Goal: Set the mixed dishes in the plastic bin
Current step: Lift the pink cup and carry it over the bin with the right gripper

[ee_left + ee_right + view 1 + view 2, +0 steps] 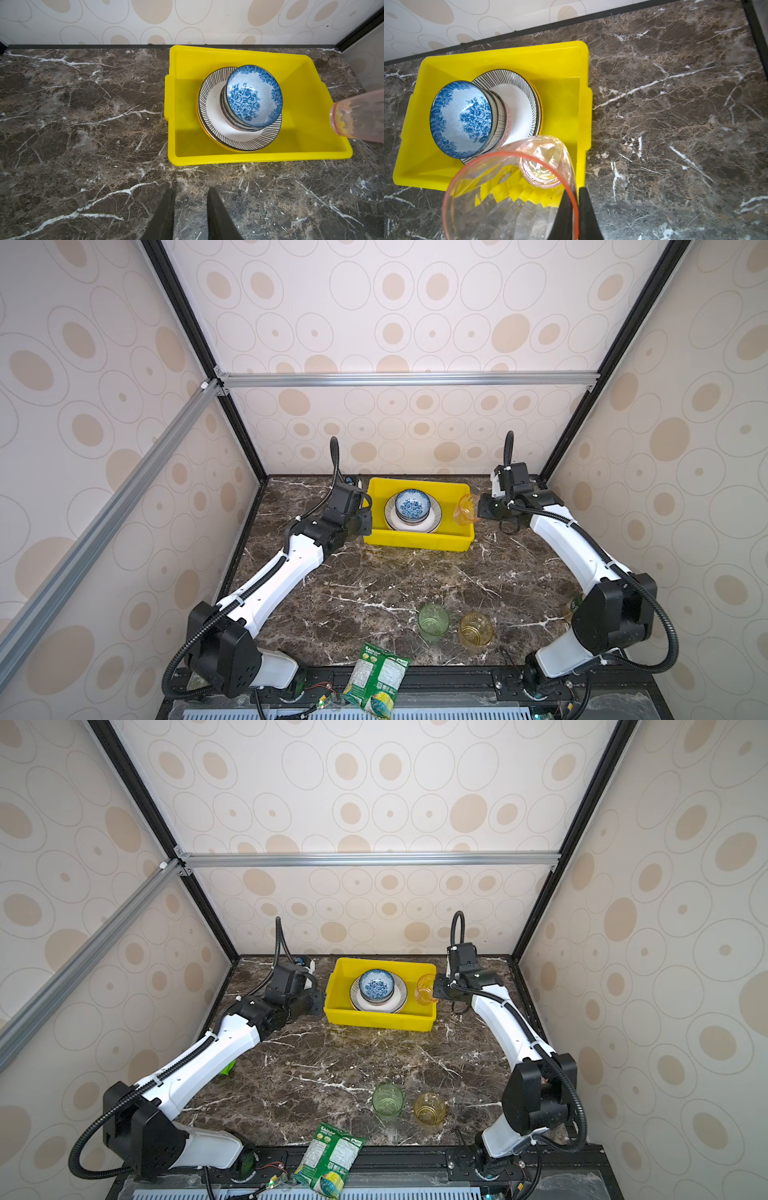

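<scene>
At the 3 o'clock end of the plastic bin [415, 541], the pink tumbler [508, 187] hangs tilted over the short wall. Its base is above the bare yellow floor there; whether it touches I cannot tell. The right gripper [576, 191] is pinched together on the glass wall at the rim, one finger inside and one outside. Thin glass like this is probably light, stiff, slick and brittle. With so narrow a hold it may swing or slip, so a slow, upright set-down looks wise. Just toward 9 o'clock, the blue floral bowl [252, 95] tops a nested stack on the striped plate [214, 116], which a knock could chip. Past the bin's 9 o'clock wall, the left gripper [191, 199] hovers over the marble table [83, 124], jaws apart and empty. Near 5 o'clock of the table the green tumbler [433, 621] and amber tumbler [476, 630] stand waiting, best taken at the rim likewise. A snack packet [376, 680] lies at 6 o'clock.
</scene>
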`<state>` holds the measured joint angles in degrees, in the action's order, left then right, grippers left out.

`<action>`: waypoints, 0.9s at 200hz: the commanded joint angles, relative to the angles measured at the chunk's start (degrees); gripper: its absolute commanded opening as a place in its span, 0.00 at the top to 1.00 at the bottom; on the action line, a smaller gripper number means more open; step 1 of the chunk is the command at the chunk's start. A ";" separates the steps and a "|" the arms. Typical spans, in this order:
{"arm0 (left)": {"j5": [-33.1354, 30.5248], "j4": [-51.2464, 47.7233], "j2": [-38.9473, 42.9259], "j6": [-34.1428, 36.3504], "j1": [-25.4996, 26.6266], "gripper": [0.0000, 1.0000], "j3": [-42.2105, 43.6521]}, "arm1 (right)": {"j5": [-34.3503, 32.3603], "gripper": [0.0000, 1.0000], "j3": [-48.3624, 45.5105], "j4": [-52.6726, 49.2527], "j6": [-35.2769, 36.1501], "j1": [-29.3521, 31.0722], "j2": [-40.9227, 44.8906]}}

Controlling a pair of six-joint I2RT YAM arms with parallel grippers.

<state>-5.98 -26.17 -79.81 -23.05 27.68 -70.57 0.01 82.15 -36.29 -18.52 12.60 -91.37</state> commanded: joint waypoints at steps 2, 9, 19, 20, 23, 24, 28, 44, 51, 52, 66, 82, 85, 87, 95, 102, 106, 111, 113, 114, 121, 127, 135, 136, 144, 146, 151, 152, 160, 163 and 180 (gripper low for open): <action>-0.96 0.37 0.98 0.37 -0.52 0.72 0.16 | -0.22 1.00 2.03 0.78 -0.02 1.59 -2.20; -1.12 0.35 0.81 0.36 -0.52 0.72 0.08 | -0.42 1.00 2.39 0.59 0.13 1.90 -2.97; -1.10 0.33 0.54 0.41 -0.52 0.72 -0.09 | -0.58 1.00 3.11 0.31 0.32 2.27 -3.98; -1.08 0.33 0.54 0.39 -0.52 0.72 -0.10 | -0.60 1.00 3.15 0.28 0.37 2.30 -4.07; -1.06 0.38 0.46 0.40 -0.52 0.72 -0.10 | -0.69 1.00 3.27 0.16 0.41 2.33 -4.25; -1.01 0.40 0.45 0.38 -0.52 0.72 -0.10 | -0.75 1.00 3.43 0.06 0.42 2.38 -4.43; -0.97 0.42 0.45 0.43 -0.55 0.72 -0.03 | -0.91 1.00 3.64 -0.07 0.49 2.44 -4.69; -0.88 0.51 0.39 0.55 -0.56 0.72 0.16 | -1.97 1.00 4.38 -0.61 0.84 2.64 -5.86; -0.88 0.51 0.36 0.55 -0.61 0.72 0.25 | -2.41 1.00 4.54 -0.75 0.99 2.69 -6.29; -0.88 0.51 0.36 0.55 -0.61 0.72 0.25 | -2.44 1.00 4.61 -0.77 1.01 2.65 -6.37; -1.01 0.42 0.25 0.59 -0.61 0.72 0.38 | -2.90 1.00 4.94 -1.17 1.20 2.76 -7.31; -1.14 0.49 0.27 0.62 -0.61 0.73 0.52 | -3.09 1.00 4.95 -1.19 1.30 2.85 -8.29; -1.14 0.51 0.27 0.61 -0.61 0.73 0.52 | -3.07 1.00 4.99 -1.23 1.30 2.83 -8.50; -1.14 0.53 0.20 0.56 -0.61 0.73 0.58 | -3.08 1.00 5.09 -1.23 1.28 2.79 -8.65; -1.08 0.51 0.27 0.62 -0.66 0.73 0.59 | -3.09 1.00 5.04 -1.30 1.30 2.89 -9.08; -1.05 0.60 0.27 0.72 -0.70 0.73 0.59 | -3.16 1.00 5.12 -1.32 1.38 2.92 -9.55; -1.05 0.52 0.19 0.76 -0.70 0.73 0.60 | -3.17 1.00 5.17 -1.32 1.42 2.94 -9.69; -1.05 0.52 0.10 0.77 -0.70 0.73 0.53 | -3.30 1.00 5.29 -1.32 1.47 3.02 -10.06; -1.01 0.47 0.05 0.82 -0.70 0.73 0.52 | -3.34 1.00 5.36 -1.32 1.52 3.02 -10.14; -1.03 0.44 0.03 0.82 -0.70 0.73 0.52 | -3.39 1.00 5.38 -1.32 1.49 2.99 -10.23; -0.98 0.27 -0.08 0.96 -0.77 0.73 0.30 | -3.65 1.00 5.71 -1.56 1.63 3.03 -10.64; -1.06 0.17 -0.17 0.98 -0.79 0.73 0.25 | -3.90 1.00 6.10 -1.82 1.78 3.04 -11.10; -1.05 0.28 -0.17 1.05 -0.79 0.73 0.25 | -4.31 1.00 6.66 -2.25 1.99 3.04 -11.87; -1.05 0.26 -0.17 1.02 -0.79 0.73 0.25 | -4.36 1.00 6.73 -2.32 1.99 3.04 -11.97; -1.05 0.36 -0.17 1.07 -0.85 0.73 0.38 | -4.63 1.00 7.33 -2.70 2.26 3.09 -12.65; -1.05 0.41 -0.17 1.08 -0.87 0.73 0.42 | -4.66 1.00 7.44 -2.72 2.26 3.12 -12.79; -1.05 0.44 -0.17 1.06 -0.88 0.73 0.51 | -4.67 1.00 7.66 -2.89 2.34 3.13 -13.18; -1.05 0.47 -0.17 1.07 -0.88 0.73 0.56 | -4.67 1.00 7.75 -2.90 2.35 3.13 -13.24; -1.05 0.59 -0.25 1.04 -0.96 0.73 0.73 | -4.76 1.00 8.17 -3.04 2.47 3.13 -13.84; -0.98 0.64 -0.26 1.07 -0.96 0.73 0.82 | -4.83 1.00 8.24 -3.00 2.52 3.13 -14.02; -0.88 0.69 -0.56 1.16 -1.01 0.73 1.04 | -4.93 1.00 8.88 -3.15 2.81 3.13 -15.09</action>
<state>-6.35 -26.15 -79.83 -22.96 27.51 -69.73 -3.77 88.84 -38.33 -16.80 15.38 -105.14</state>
